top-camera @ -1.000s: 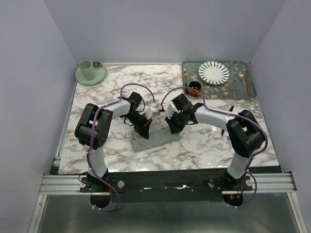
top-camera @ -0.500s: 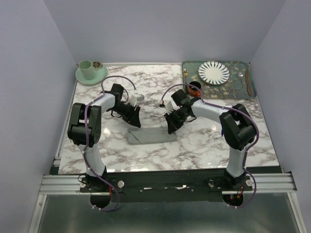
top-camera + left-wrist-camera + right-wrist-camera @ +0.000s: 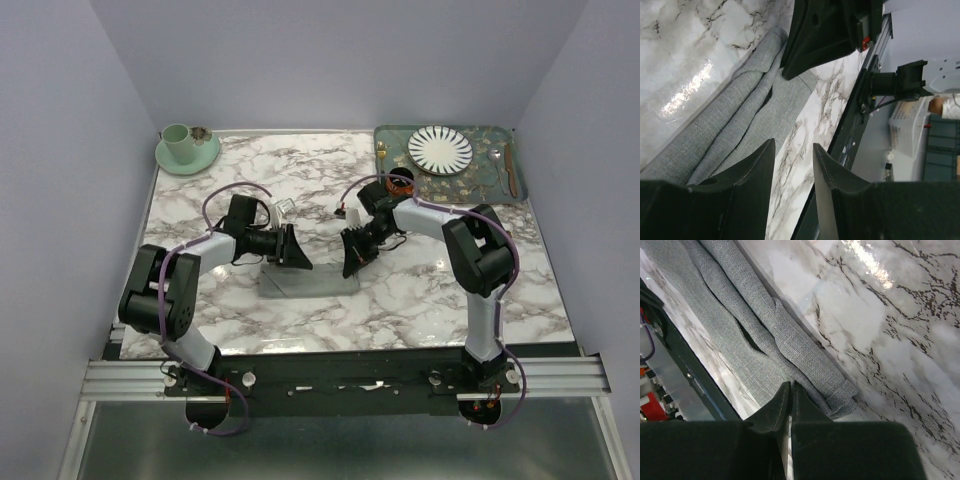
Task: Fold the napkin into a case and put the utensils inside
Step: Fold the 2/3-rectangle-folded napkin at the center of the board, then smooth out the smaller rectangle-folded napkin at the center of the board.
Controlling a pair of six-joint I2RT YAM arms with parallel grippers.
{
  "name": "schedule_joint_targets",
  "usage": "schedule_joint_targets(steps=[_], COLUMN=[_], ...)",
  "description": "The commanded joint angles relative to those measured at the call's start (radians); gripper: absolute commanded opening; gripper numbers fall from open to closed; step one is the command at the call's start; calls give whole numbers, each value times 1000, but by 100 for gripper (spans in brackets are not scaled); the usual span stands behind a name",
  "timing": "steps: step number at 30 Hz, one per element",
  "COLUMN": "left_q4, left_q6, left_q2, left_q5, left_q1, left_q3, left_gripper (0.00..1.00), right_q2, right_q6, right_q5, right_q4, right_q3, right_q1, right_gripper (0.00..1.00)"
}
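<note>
Grey woven cloth, the napkin (image 3: 308, 281), lies folded into a long narrow strip at the middle of the surface (image 3: 420, 300), towards the near edge. It is soft, limp and light, so I judge its layers will slide and spring open. The loose long edge, close to an end, looks the best hold. My left fingers (image 3: 768, 151) stand apart over its middle, grasping nothing. My right fingers (image 3: 789, 390) are clenched, tips on its right end; whether a layer is caught I cannot tell. Farther off, the utensils (image 3: 511, 172) wait on the tray (image 3: 480, 190) in the far right corner.
</note>
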Motion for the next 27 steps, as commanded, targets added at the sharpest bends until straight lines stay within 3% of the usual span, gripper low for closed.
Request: schedule_joint_targets(steps=[1,8,10,14,18,27], left_q4=[220,166,145,137,130,70], left_q6=[-223,-230,-220,-210,-207,-175], left_q2=[120,324,359,389,401,433], left_q5=[-17,-72,-83,-95,-103,-112], left_q1=[-13,30,45,57,59,71], left_q3=[-40,-30,-20,-6,11,61], left_gripper=[40,29,27,25,23,21], right_q2=[67,49,29,-59,-175,-125], right_q6=[3,0,-4,-41,-51,115], right_q5=[37,49,54,56,19,-280], right_q4=[-61,-63,-74,-129,-155,-51], right_q3=[-2,8,15,37,54,57], right_q1=[0,2,2,-3,-3,72], right_gripper=[9,10,14,35,68,68])
